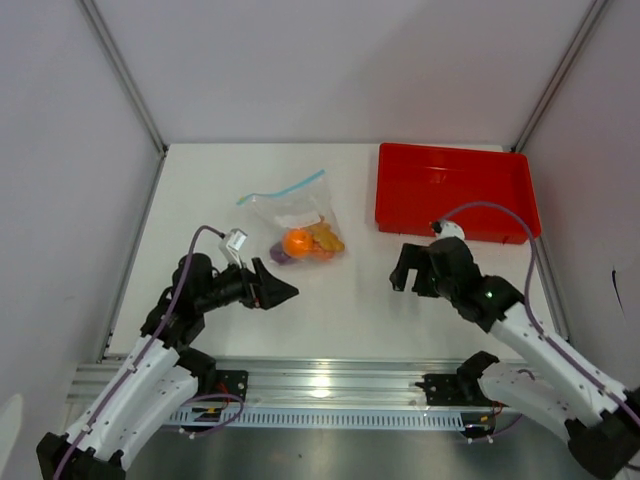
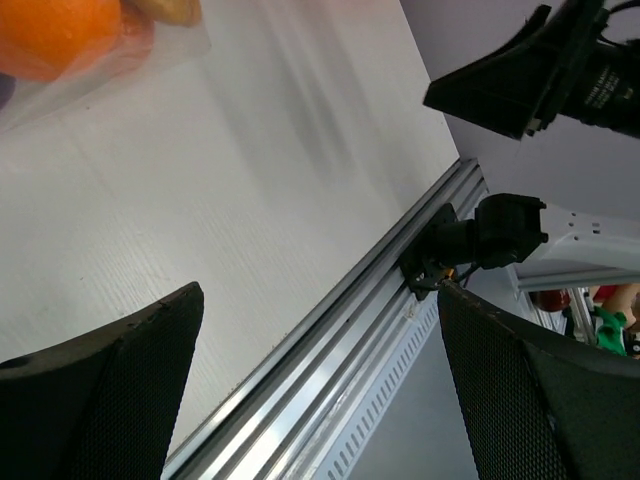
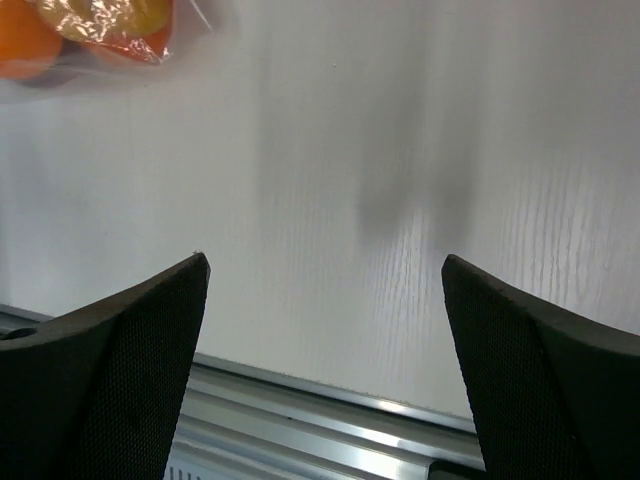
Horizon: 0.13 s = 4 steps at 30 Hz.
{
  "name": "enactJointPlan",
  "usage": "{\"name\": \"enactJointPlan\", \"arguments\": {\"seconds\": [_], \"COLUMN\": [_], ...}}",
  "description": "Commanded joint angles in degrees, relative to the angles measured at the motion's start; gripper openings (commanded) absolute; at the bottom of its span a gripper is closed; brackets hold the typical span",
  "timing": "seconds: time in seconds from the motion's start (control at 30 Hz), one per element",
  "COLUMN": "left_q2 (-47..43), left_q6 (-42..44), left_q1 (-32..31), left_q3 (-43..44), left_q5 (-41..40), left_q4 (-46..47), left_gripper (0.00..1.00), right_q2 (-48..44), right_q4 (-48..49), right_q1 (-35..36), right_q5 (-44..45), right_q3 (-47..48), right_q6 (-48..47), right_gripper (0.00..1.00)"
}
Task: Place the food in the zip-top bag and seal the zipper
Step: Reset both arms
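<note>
Left gripper [image 1: 283,292]: jaws spread, holding nothing. Right gripper [image 1: 408,272]: jaws spread, holding nothing. The zip-top bag [image 1: 290,215] lies flat on the counter [image 1: 350,310], just beyond the left jaws and clear of them. It is well apart from the right jaws, on their left. The bag's long axis runs near to far, slightly tilted. The zipper [image 1: 298,186] faces the far edge. The food [image 1: 305,243] sits inside at the near end.
</note>
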Motion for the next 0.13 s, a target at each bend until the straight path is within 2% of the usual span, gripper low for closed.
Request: {"name": "enactJointPlan", "arguments": {"seconds": [0.0,0.07,0.1], "left_q2": [1.0,2.0,2.6], "left_q6": [-2.1,-3.3,-4.2], "left_q1": [-1.1,-1.2,-1.3], "left_q3": [-1.2,-3.0,-3.6], "left_q5": [2.2,4.8,7.0], "left_q4": [6.1,10.3,13.3], "left_gripper": [1.00,0.99,0.99], "right_q2": [-12.8,-17.9,-22.8], "right_q4": [-2.8,-3.9,-2.5], "right_q1": [0.6,0.7,1.5], "right_q5": [3.3,2.6,-0.7], "right_q3": [-4.3,-6.3,-8.3], "right_q6": [7.5,8.5,7.6], "right_gripper": [1.00,0.99,0.99]}}
